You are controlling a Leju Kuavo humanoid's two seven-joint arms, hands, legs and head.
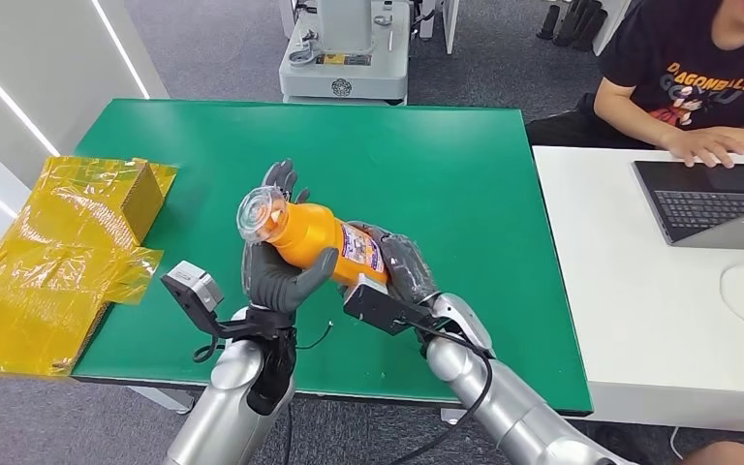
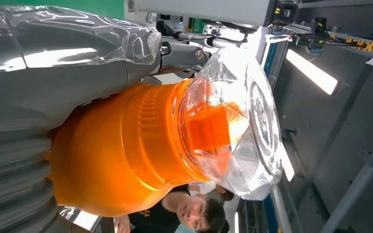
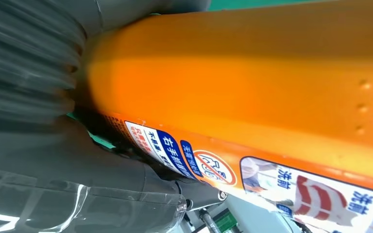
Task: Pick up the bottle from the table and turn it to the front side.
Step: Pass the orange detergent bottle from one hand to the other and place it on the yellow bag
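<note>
An orange bottle [image 1: 318,235] with a clear cap [image 1: 259,213] and a blue and white label [image 1: 359,248] is held above the green table [image 1: 465,184], lying tilted with its cap toward the far left. My left hand [image 1: 281,266] is open around the neck end, thumb across the front. My right hand [image 1: 402,266] grips the base end. The left wrist view shows the orange bottle [image 2: 121,155] and clear cap [image 2: 238,121] close up beside the grey thumb [image 2: 53,73]. In the right wrist view the orange bottle [image 3: 252,82] and its label [image 3: 184,155] lie against the grey hand [image 3: 39,121].
A box wrapped in yellow film [image 1: 58,252] lies on the table's left edge. A white table [image 1: 659,291] stands to the right with a laptop [image 1: 717,199], where a person [image 1: 697,87] sits. A grey machine base [image 1: 344,53] stands beyond the table's far edge.
</note>
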